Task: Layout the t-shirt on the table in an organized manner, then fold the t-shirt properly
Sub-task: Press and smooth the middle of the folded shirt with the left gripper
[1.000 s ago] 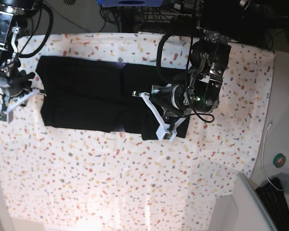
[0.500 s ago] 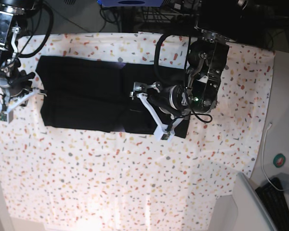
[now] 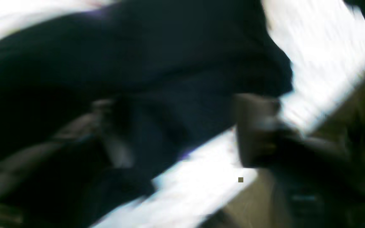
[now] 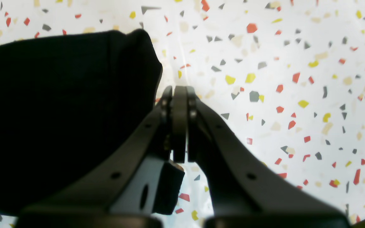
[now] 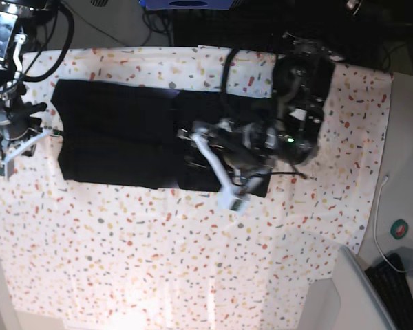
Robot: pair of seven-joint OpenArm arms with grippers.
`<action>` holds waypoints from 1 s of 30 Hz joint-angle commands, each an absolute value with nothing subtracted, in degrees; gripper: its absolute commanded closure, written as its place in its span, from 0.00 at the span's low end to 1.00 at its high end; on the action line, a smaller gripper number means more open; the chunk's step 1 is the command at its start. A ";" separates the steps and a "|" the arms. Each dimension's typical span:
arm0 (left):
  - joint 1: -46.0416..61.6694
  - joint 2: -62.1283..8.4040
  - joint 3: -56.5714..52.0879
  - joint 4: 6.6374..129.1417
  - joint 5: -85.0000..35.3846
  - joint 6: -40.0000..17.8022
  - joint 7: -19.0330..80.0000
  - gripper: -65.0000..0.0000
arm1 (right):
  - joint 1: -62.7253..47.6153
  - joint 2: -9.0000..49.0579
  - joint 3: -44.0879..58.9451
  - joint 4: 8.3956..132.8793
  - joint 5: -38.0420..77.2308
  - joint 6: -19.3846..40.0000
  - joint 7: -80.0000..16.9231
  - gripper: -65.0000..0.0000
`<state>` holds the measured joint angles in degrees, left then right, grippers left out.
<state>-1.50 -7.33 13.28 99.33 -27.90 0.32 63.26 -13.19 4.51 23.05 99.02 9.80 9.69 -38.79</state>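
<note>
The plain black soft cloth t-shirt (image 5: 138,141) lies folded in a long band across the far half of the white, red-and-yellow-flecked counter (image 5: 158,261). The left tool (image 5: 217,161), blurred, hangs over the band's end nearest it; whether it grips cloth cannot be told. The right tool (image 4: 179,95), pinched together and empty, sits just beside the opposite end.

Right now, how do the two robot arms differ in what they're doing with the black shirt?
The left gripper hangs over the t-shirt near its folded end, blurred in motion; the right gripper sits beside the shirt's other edge, sharp. The right one's jaws are shut on nothing; the left one's are too blurred to judge. Both are low over the speckled table.
</note>
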 commanded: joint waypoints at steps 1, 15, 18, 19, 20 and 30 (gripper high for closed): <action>-1.01 -7.78 9.98 100.18 -28.35 0.22 63.08 0.79 | -13.32 4.97 23.34 100.18 9.89 9.80 -37.76 1.00; -2.24 -3.47 8.92 85.58 -9.36 0.22 62.64 1.00 | -13.05 4.97 23.08 100.09 9.89 9.80 -38.02 1.00; -2.24 -1.71 9.36 85.32 -4.53 0.22 62.64 1.00 | -13.23 4.97 23.25 100.09 9.89 9.80 -38.02 1.00; -2.24 -1.19 9.45 85.32 -3.30 0.13 62.64 1.00 | -13.23 4.97 23.25 100.09 9.89 9.80 -38.02 1.00; -2.33 -0.57 9.54 85.32 -3.03 0.04 62.64 1.00 | -13.23 4.97 23.34 100.09 9.89 9.80 -38.02 1.00; -5.49 0.31 9.54 80.22 -11.30 -0.04 62.55 1.00 | -13.23 4.97 23.34 100.09 9.89 9.80 -37.93 1.00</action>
<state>-4.47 0.14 9.58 79.22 -10.96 -0.01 62.87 -13.56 4.43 23.03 99.00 9.82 9.69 -39.07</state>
